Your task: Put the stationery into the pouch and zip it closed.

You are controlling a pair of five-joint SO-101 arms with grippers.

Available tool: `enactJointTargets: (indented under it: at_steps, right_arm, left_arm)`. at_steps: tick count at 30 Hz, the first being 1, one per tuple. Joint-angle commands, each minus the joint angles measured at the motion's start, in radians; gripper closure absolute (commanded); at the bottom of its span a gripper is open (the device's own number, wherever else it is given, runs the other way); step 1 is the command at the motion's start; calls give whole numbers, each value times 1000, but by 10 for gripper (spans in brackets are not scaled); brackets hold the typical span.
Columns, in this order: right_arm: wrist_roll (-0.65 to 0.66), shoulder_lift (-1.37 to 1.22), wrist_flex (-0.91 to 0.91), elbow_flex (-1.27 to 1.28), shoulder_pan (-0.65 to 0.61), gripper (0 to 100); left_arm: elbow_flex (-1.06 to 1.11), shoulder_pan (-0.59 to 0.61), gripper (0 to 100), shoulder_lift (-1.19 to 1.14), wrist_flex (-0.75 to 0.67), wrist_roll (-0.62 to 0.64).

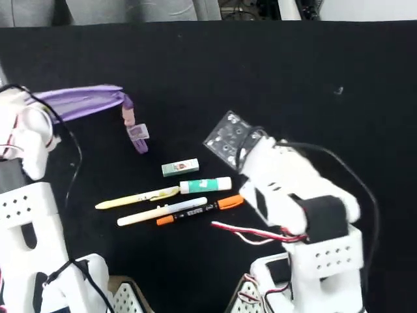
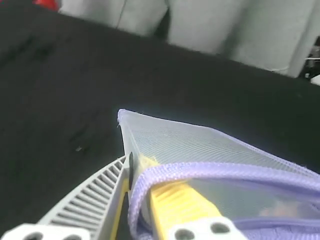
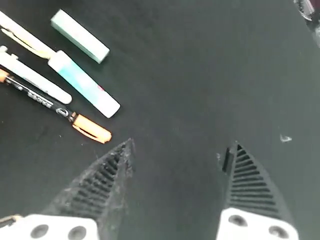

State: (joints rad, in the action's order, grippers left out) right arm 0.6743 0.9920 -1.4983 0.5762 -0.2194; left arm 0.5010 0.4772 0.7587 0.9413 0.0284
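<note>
Left hand (image 2: 132,175) is gripping the rim of the purple pouch (image 1: 81,101) and holding it at the upper left of the high view. Right hand (image 3: 182,145) is hovering empty, fingers spread wide, just right of the stationery lying at lower centre of the bench (image 1: 313,78). The orange-capped marker (image 1: 195,212) is lying nearest — but the pouch's zipper pull is judged the likely pick. To do it well: straddle the pull and close squarely. The white pen (image 1: 163,212) is lying right alongside the marker.

White plastic arms (image 1: 287,176) carry black motor blocks (image 1: 326,218), red-and-white wires (image 1: 251,233) and ribbed claw fingers (image 3: 107,175).
</note>
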Motion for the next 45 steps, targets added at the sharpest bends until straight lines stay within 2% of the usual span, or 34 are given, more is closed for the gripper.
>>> enactJointTargets:
  at_steps: [1, 10, 16, 24, 28, 39, 45]
  right_arm:
    - [-44, 2, 71, 33, -72, 719]
    - [-118, -298, 233, 36, -218, 719]
    - [-120, -549, 324, -2, -328, 719]
    - [-103, -791, 522, -4, -364, 719]
    - [-15, -872, 601, -5, -371, 720]
    - [-8, -1138, 609, -226, -384, 720]
    - [-8, -1271, 549, -343, -382, 722]
  left_arm:
    - [-56, 56, 973, 35, 5, 6]
    - [-2, 104, 973, 34, 2, 5]
    - [59, 128, 973, 18, -80, 6]
    - [-48, 177, 973, -189, -78, 12]
    - [-96, 183, 973, -275, -78, 14]
    - [-117, 179, 973, -315, -84, 15]
    - [-117, 176, 973, -322, -84, 15]
